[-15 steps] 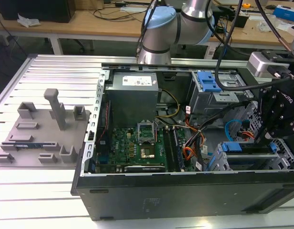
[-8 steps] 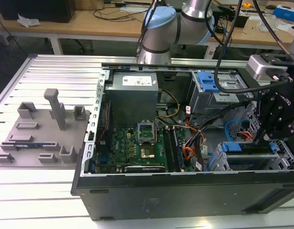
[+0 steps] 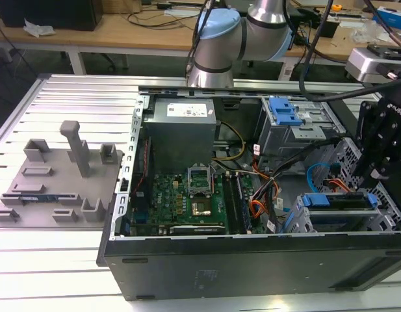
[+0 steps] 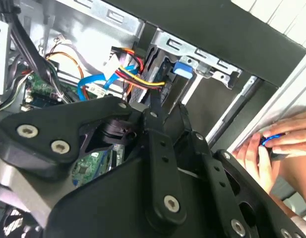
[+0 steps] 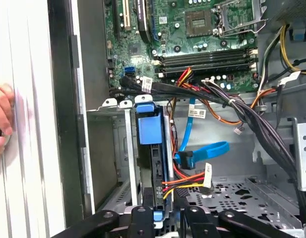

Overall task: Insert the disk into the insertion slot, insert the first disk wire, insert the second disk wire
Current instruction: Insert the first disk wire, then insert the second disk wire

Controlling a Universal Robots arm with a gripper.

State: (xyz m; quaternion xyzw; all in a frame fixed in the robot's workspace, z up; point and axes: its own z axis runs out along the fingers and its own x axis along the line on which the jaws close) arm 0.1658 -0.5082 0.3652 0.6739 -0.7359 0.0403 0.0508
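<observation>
Disk in its slot, gripper at the disk's end – a person's hand beside the case.

From my remote seat: the disk [image 5: 152, 130] (blue carrier) stands on edge inside the insertion slot [image 5: 127, 148], the low perforated cage at the near corner of the PC case [image 3: 252, 260] on the exterior view's right. The gripper [image 5: 166, 212] sits right at the disk's end with its fingers [image 5: 142, 214] apart, one on either side of it – can't tell if they touch anything. A red-yellow-black wire [image 5: 185, 181] runs to that same end of the disk, btwn the fingers. A blue flat cable [image 5: 212, 148] loops just beside the disk, its plug close to the carrier; can't tell whether it's connected. The hand [image 4: 281, 144] rests on the ribbed table outside the case wall, w/ something small and blue in it.
</observation>
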